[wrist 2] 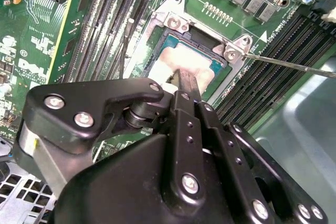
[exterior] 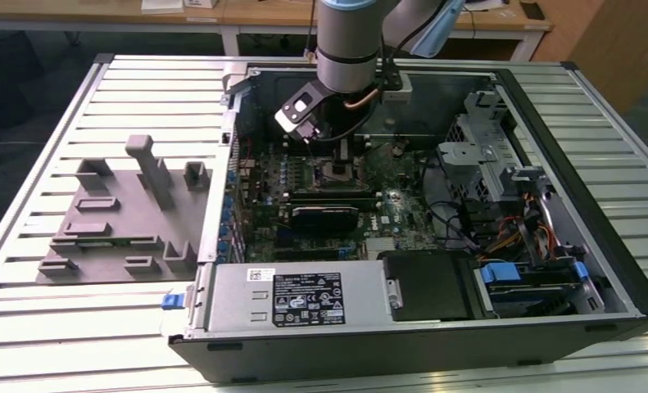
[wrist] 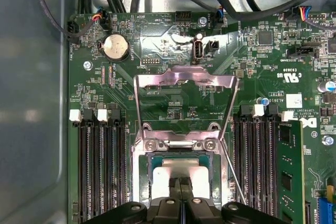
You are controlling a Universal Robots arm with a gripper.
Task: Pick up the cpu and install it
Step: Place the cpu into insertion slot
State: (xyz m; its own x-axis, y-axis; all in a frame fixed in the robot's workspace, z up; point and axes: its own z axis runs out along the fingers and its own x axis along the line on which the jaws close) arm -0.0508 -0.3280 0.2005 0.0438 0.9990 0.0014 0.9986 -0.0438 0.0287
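Note:
The cpu (wrist 2: 191, 60), a silvery square plate, lies flat inside the metal-framed socket (wrist 2: 173, 22) on the green motherboard; it also shows in the first wrist view (wrist: 181, 170). My gripper (wrist 2: 185, 81) stands right over it with its two black fingers pressed together, the tips resting at the plate's near edge and covering part of it. In the first wrist view the gripper (wrist: 181, 183) sits over the cpu with the socket's load plate (wrist: 184, 77) swung open beyond it. In the exterior view the gripper (exterior: 346, 160) reaches down into the open computer case at the socket (exterior: 342, 172).
Black memory slots (wrist: 97, 166) flank the socket on both sides. A thin retention lever (wrist 2: 289, 64) sticks out beside it. A grey fixture with plastic blocks (exterior: 116, 221) lies on the table at the exterior view's left. A power supply (exterior: 301, 299) and drive cage (exterior: 499, 164) fill the case.

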